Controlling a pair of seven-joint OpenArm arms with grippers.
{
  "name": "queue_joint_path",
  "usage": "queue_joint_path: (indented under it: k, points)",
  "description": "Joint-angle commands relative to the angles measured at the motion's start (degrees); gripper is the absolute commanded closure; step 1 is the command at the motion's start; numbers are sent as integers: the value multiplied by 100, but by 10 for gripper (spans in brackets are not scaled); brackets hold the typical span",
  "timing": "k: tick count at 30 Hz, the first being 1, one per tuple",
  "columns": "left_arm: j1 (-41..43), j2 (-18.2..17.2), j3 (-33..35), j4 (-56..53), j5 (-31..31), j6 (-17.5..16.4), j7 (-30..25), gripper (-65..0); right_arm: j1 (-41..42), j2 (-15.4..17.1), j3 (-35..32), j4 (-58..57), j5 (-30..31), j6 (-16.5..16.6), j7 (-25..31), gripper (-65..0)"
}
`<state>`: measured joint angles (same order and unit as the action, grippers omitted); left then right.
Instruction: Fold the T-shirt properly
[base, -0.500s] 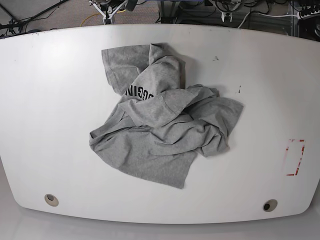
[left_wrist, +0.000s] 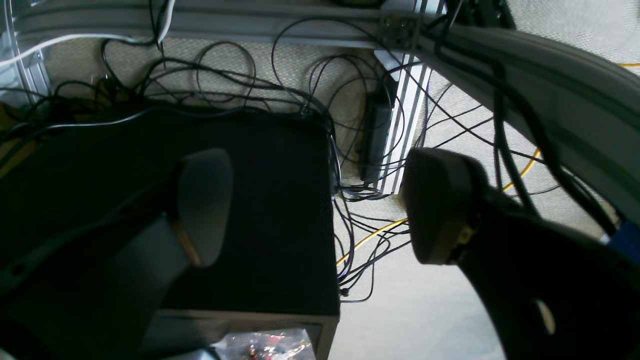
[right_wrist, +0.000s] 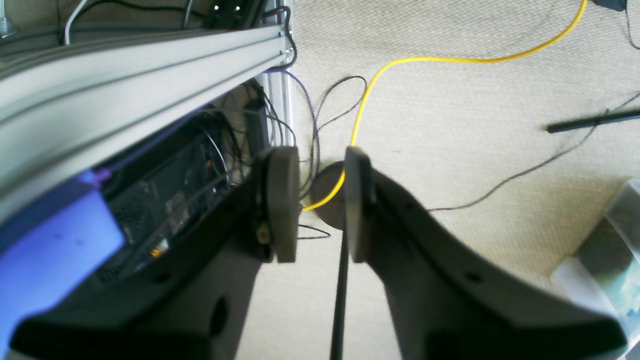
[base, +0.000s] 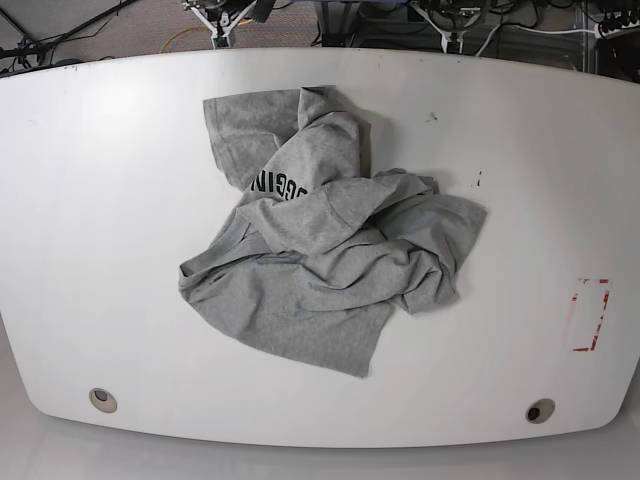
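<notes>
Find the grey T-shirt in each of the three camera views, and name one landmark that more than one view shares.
Base view: the T-shirt lies crumpled near the middle of the white table, some black lettering showing.
Left wrist view: not in it; only floor, cables and the open left gripper.
Right wrist view: not in it; the right gripper hangs over carpet.
Shared landmark: the yellow cable on the floor, also in the left wrist view.

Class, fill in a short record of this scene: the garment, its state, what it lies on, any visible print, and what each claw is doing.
garment: grey T-shirt
state: crumpled in a heap, not folded
surface: white table
print: black letters, partly hidden by folds
left claw: open wide, empty, above floor cables
right claw: narrow gap, empty, above carpet
contact with T-shirt: none
</notes>
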<state>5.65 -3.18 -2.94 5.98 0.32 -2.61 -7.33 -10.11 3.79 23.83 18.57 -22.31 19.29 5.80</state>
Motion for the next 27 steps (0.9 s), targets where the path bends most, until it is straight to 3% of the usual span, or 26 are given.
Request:
queue_joint_path:
  k: [1,15,21,27]
  points:
    - [20,-20,8,13,-1,-16,-27,-503,-13,-58,-5,3,-16,18,39,-152]
    - [37,-47,-27,22,-45,-16,-45,-503,-31,-102,-5,29,2,18,75,-149]
    - [415,-47,-27,154,-45,-16,-643,-503,-66,-85,12,47,20,18,83,-147]
    - [925,-47,-18,690,-45,-16,-704,-503,-426,-85,21,433,20,18,207,-146]
